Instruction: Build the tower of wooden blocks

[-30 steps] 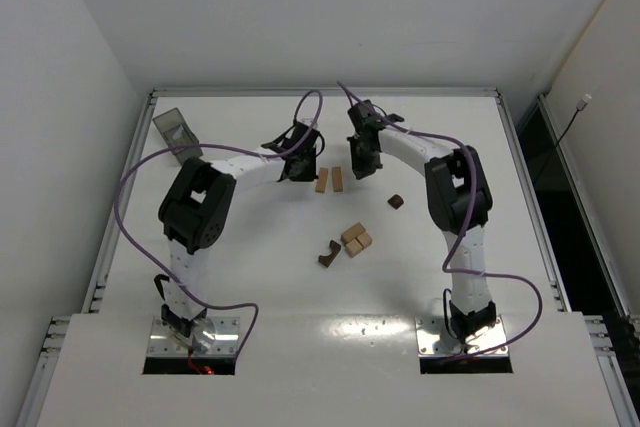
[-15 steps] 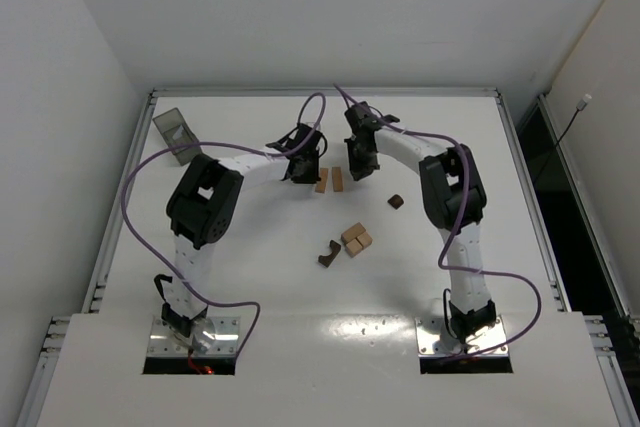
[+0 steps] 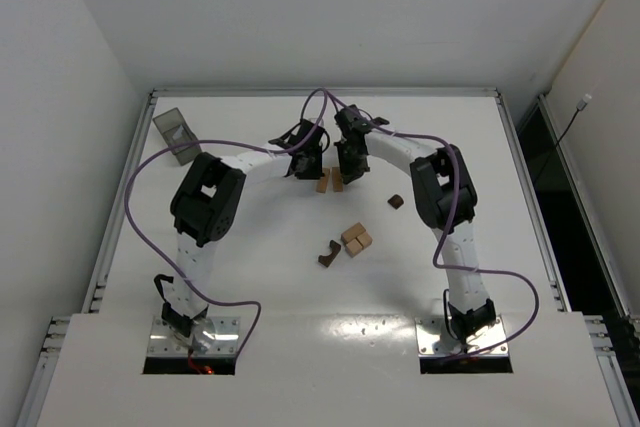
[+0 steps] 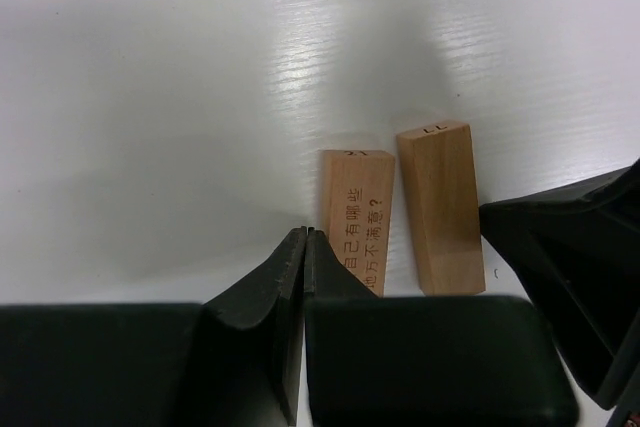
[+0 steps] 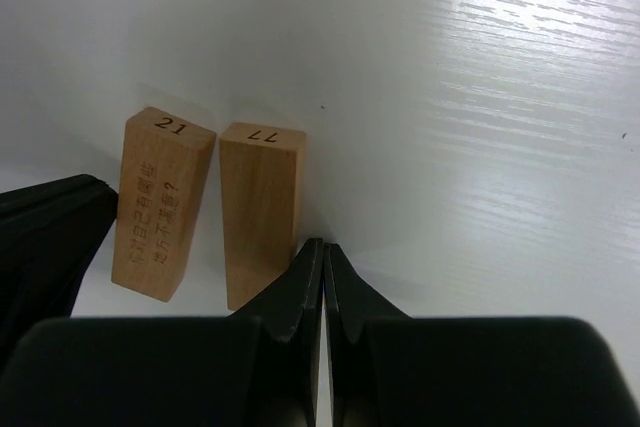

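Observation:
Two light tan bricks lie side by side on the table, one with printed characters (image 4: 358,215) and a plain one (image 4: 440,209); the top view shows them as a pair (image 3: 330,181). My left gripper (image 4: 304,235) is shut and empty, its tips touching the printed brick's left side. My right gripper (image 5: 324,245) is shut and empty, its tips against the plain brick (image 5: 258,209) on its right side; the printed brick (image 5: 160,202) lies beyond. A cluster of tan cubes (image 3: 355,239), a dark arch (image 3: 329,253) and a small dark block (image 3: 396,201) lie nearer. No tower stands.
A small dark translucent tray (image 3: 176,130) sits at the far left corner. The white table (image 3: 250,267) has raised rails along its left and right edges.
Both grippers have closed in on the two tan bricks, the left moving right and the right moving left. The bricks now lie closer together.

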You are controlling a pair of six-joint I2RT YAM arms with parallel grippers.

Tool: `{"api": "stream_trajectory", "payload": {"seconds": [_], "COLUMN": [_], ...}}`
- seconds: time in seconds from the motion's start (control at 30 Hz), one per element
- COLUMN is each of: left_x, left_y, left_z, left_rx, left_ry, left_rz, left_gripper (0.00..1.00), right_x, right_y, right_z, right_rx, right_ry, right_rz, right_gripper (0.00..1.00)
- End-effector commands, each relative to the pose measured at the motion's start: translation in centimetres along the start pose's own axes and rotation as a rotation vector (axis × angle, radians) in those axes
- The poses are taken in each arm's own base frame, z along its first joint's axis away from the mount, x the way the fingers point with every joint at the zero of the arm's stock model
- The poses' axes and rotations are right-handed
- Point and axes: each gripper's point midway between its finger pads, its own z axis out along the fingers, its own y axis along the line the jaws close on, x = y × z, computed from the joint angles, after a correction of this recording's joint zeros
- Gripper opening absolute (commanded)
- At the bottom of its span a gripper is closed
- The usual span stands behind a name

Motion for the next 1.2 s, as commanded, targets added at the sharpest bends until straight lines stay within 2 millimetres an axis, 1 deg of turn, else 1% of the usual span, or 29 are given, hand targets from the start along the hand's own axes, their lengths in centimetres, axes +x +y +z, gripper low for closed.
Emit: {"api": "stream_trajectory", "payload": {"seconds": [0.0,0.03,0.07,0.1,0.17,0.2,0.23,0.27,0.3,0.47,0.53,0.63,0.7,0.83,0.9,0.93,0.97,1.0,1.03,1.07,1.1,1.13,1.17], "left_x": [-0.7,-0.7,-0.2,-0.4,-0.4,-0.2,-0.2,-0.4,-0.3,0.1,0.4,-0.2,-0.2,-0.1,-0.1,-0.8,-1.3,-1.2,-1.1,-1.7,-1.6,-1.8,-2.4], "left_y": [-0.8,-0.8,-0.8,-0.9,-0.9,-1.3,-1.3,-1.5,-1.6,-1.5,-2.1,-2.4,-2.5,-3.1,-3.0,-2.4,-2.3,-1.7,-1.3,-1.3,-0.6,-0.4,-0.4], "left_z": [0.4,0.4,0.4,0.4,0.4,0.4,0.4,0.4,0.4,0.7,0.6,0.6,0.5,0.5,0.3,-0.1,-0.4,-0.5,-0.7,-1.2,-1.1,-1.5,-2.0], "left_rx": [0.029,0.029,0.034,0.038,0.038,0.044,0.044,0.048,0.059,0.054,0.068,0.077,0.085,0.097,0.069,0.033,0.019,-0.006,-0.021,-0.026,-0.061,-0.07,-0.075], "left_ry": [-0.006,-0.006,0.007,-0.001,-0.001,0.001,0.001,-0.007,-0.001,0.007,0.013,-0.003,0.001,-0.005,-0.02,-0.045,-0.065,-0.07,-0.075,-0.093,-0.103,-0.114,-0.134], "left_rz": [-0.017,-0.017,-0.016,-0.017,-0.017,-0.019,-0.019,-0.02,-0.019,-0.019,-0.012,-0.013,-0.013,-0.007,-0.008,-0.021,-0.032,-0.032,-0.032,-0.046,-0.046,-0.056,-0.06], "left_gripper": [0.0,0.0,0.0,0.0,0.0,0.0,0.0,0.0,0.0,0.0,0.0,0.0,0.0,0.0,0.0,0.0,0.0,0.0,0.0,0.0,0.0,0.0,0.0], "right_x": [-2.1,-2.1,-2.1,-1.9,-1.9,-1.9,-1.9,-1.7,-1.7,-1.4,-1.4,-1.4,-1.1,-1.1,-1.2,-1.3,-1.3,-1.8,-1.6,-1.6,-1.5,-1.7,-1.7], "right_y": [1.4,1.4,1.4,1.9,1.9,1.9,1.9,2.4,2.5,3.1,3.1,3.2,3.8,3.8,3.7,3.3,3.1,2.9,2.5,1.7,1.0,0.3,0.0], "right_z": [-0.6,-0.6,-0.6,-0.6,-0.6,-0.6,-0.6,-0.6,-0.6,-0.7,-0.7,-0.7,-0.7,-0.7,-0.7,-0.6,-0.8,-1.4,-1.5,-1.6,-1.9,-2.5,-2.8], "right_rx": [-0.043,-0.043,-0.043,-0.046,-0.046,-0.046,-0.046,-0.058,-0.058,-0.071,-0.071,-0.079,-0.091,-0.091,-0.083,-0.064,-0.054,-0.038,-0.019,0.002,0.037,0.053,0.068], "right_ry": [-0.058,-0.058,-0.058,-0.057,-0.057,-0.057,-0.057,-0.052,-0.052,-0.047,-0.047,-0.044,-0.039,-0.039,-0.042,-0.049,-0.053,-0.075,-0.076,-0.078,-0.083,-0.096,-0.105], "right_rz": [0.008,0.008,0.008,0.0,0.0,0.0,0.0,-0.009,-0.009,-0.008,-0.008,-0.009,-0.018,-0.018,-0.017,-0.017,-0.016,-0.006,-0.005,0.003,0.004,0.026,0.027], "right_gripper": [0.0,0.0,0.0,0.0,0.0,0.0,0.0,0.0,0.0,0.0,0.0,0.0,0.0,0.0,0.0,0.0,0.0,0.0,0.0,0.0,0.0,0.0,0.0]}}
